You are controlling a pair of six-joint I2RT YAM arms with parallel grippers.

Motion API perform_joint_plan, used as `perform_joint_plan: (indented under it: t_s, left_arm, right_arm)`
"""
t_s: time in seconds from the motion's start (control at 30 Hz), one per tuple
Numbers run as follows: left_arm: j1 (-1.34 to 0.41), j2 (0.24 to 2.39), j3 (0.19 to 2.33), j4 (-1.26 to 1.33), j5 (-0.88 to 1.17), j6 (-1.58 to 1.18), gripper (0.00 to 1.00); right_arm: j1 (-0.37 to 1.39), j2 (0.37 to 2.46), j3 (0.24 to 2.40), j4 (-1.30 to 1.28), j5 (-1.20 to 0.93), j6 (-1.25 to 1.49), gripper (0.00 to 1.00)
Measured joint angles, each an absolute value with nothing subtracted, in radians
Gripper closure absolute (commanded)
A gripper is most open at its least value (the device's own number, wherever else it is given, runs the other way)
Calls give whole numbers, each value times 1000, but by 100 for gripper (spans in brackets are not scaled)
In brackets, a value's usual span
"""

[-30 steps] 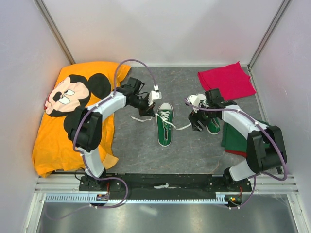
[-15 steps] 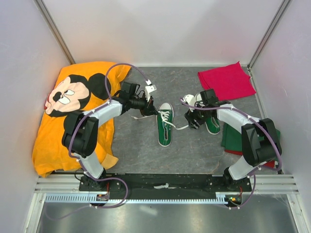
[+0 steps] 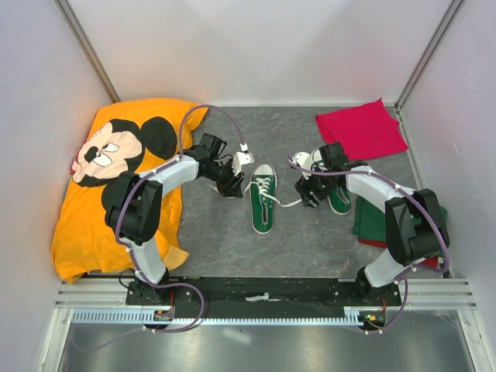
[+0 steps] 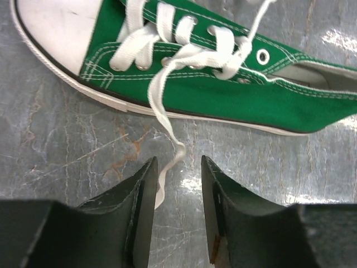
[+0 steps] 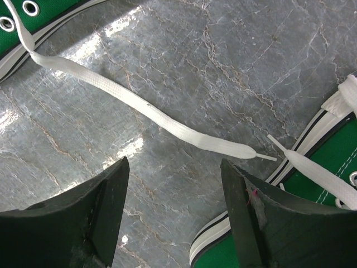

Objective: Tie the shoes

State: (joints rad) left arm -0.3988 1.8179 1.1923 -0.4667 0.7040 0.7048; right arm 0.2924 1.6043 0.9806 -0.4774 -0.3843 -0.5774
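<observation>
Top view: centre shoe (image 3: 262,203) is laid mid-table (image 3: 302,244), toe cap toward 12 o'clock, laces loose; second shoe (image 3: 339,198) is at its 3 o'clock, partly hidden under the right arm.

Left gripper (image 4: 178,162) is set at the centre shoe's 9 o'clock, jaws narrowly parted; one lace end (image 4: 162,100) hangs between them, not pinched.

Right gripper (image 5: 173,167) is spread wide between the two shoes, nothing held; the other lace (image 5: 167,124) lies flat on the table beyond its fingers.

Orange printed shirt (image 3: 116,194) is noted at 9 o'clock; red cloth (image 3: 361,129) at 1 o'clock; folded green cloth (image 3: 372,221) at 4 o'clock.
</observation>
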Motion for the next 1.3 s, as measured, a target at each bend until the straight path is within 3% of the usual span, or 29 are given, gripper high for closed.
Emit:
perform_joint_plan:
  t_s: [0.5,0.6,0.63,0.67,0.73,0.93,1.07,1.3]
  left_arm:
    - [-432,1863,1247,-495,706,750,58]
    - [-443,1879,1264,-496,699,753,73]
    - [-445,1884,1269,-495,696,755,87]
    - [-447,1888,1272,-495,691,760,93]
    - [-447,1889,1274,-500,685,768,98]
    - [-439,1855,1260,-529,737,793,98]
    - [-432,1747,1216,-516,840,774,98]
    - [-428,1614,1084,-260,976,569,98]
  right_arm:
    - [292,1606,990,-488,-383,-581,24]
    - [292,1613,997,-487,-383,-582,24]
    - [292,1616,999,-487,-383,-583,24]
    - [292,1619,1000,-487,-382,-584,24]
    - [292,1620,1000,-488,-377,-587,25]
    - [292,1620,1000,-488,-358,-606,25]
    - [294,1621,1000,-482,-345,-618,18]
    - [315,1646,1000,-451,-326,-649,13]
